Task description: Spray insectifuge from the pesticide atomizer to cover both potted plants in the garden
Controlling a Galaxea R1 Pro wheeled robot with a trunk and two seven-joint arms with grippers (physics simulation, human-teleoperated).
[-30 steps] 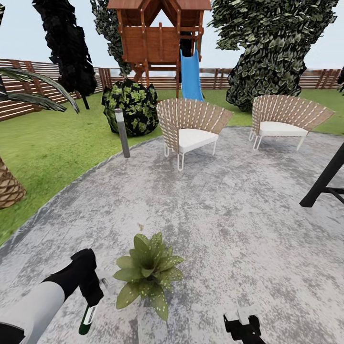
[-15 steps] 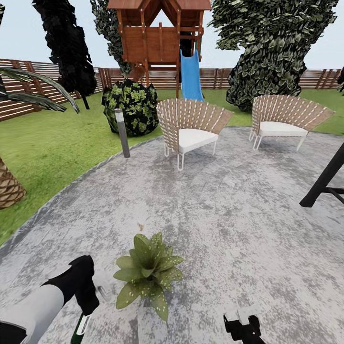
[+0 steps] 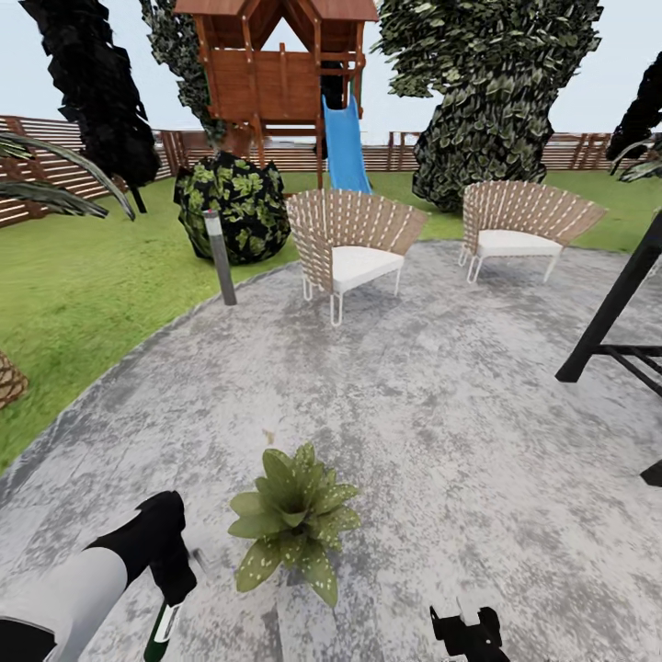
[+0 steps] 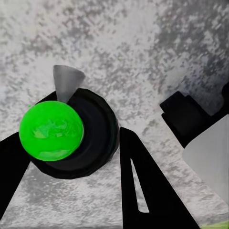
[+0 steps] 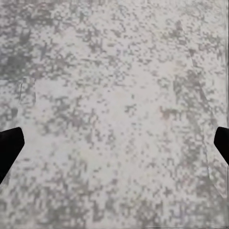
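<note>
Pesticide atomizer (image 3: 161, 630) within left end effector (image 3: 171, 588)

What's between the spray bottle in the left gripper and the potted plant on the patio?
Nothing visible. The left gripper holds the spray bottle beside the potted plant, with bare patio between them. The right gripper sits on the plant's other side, apart from that gap.
</note>
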